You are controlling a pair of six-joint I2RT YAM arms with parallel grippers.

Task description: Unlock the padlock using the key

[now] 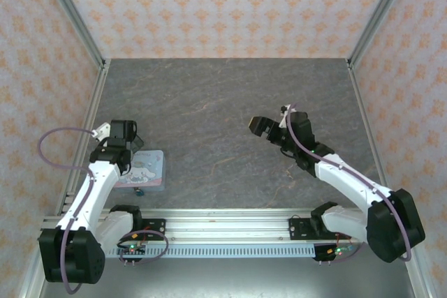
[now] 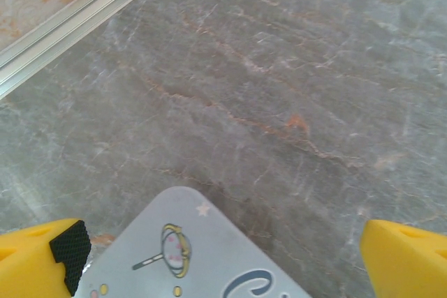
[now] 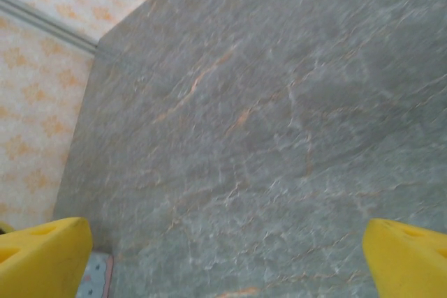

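Note:
A small blue object at the tin's near edge looks like the padlock [image 1: 138, 191]. The key is out of view. The pastel cartoon-printed tin [image 1: 147, 167] lies flat at the left of the table. My left gripper [image 1: 128, 142] hovers over its far left corner. In the left wrist view that gripper [image 2: 223, 259] is open, its yellow fingers [image 2: 38, 256] wide apart, with one tin corner [image 2: 188, 249] below and between them. My right gripper [image 1: 260, 128] is raised over the table's middle. It [image 3: 227, 259] is open and holds nothing, with bare stone under it.
The grey marbled tabletop [image 1: 209, 109] is ringed by patterned walls with aluminium posts. An aluminium rail [image 1: 223, 218] runs along the near edge between the arm bases. A sliver of the tin [image 3: 96, 277] shows beside the right gripper's left finger.

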